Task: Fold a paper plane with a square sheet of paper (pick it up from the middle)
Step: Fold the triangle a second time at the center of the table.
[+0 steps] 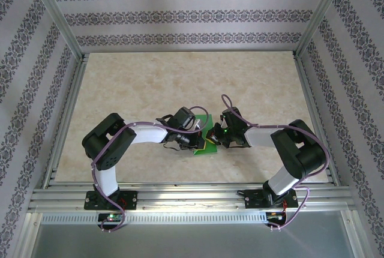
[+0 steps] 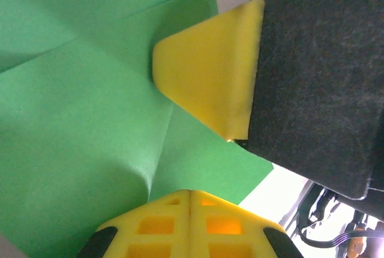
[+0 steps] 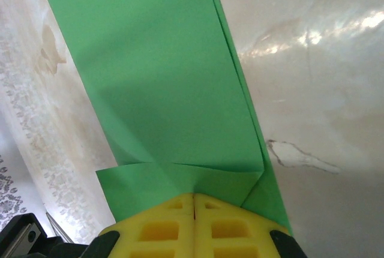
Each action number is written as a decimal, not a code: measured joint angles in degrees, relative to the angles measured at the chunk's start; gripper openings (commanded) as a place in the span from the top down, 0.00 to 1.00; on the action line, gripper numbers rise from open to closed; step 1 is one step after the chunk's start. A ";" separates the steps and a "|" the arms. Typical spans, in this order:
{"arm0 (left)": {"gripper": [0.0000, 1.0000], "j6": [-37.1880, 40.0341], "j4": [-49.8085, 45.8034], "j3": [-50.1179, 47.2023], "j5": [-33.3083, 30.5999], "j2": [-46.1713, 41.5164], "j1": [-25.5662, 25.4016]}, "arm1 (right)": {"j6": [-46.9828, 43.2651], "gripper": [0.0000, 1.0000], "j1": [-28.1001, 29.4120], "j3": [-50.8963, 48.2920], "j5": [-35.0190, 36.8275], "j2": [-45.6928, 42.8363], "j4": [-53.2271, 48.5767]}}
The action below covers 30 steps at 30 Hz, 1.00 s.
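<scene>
The square sheet of paper is bright green, partly folded, and lies mid-table between the two arms. My left gripper reaches it from the left and my right gripper from the right, tips almost meeting over it. In the left wrist view the paper shows several creases, and my left gripper is shut with a raised crease running into its yellow tips. A yellow finger of the right gripper presses the sheet just beyond. In the right wrist view a long folded strip of paper runs away from my right gripper, shut on its near edge.
The beige marbled tabletop is bordered by aluminium rails at the front and sides, with patterned walls behind. Purple cables loop over both arms. The right gripper's black body crowds close to the left one.
</scene>
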 measured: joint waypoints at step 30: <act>1.00 -2.69 6.29 -15.91 0.92 -11.89 0.00 | -0.42 1.00 -0.59 -0.37 -0.90 0.15 0.68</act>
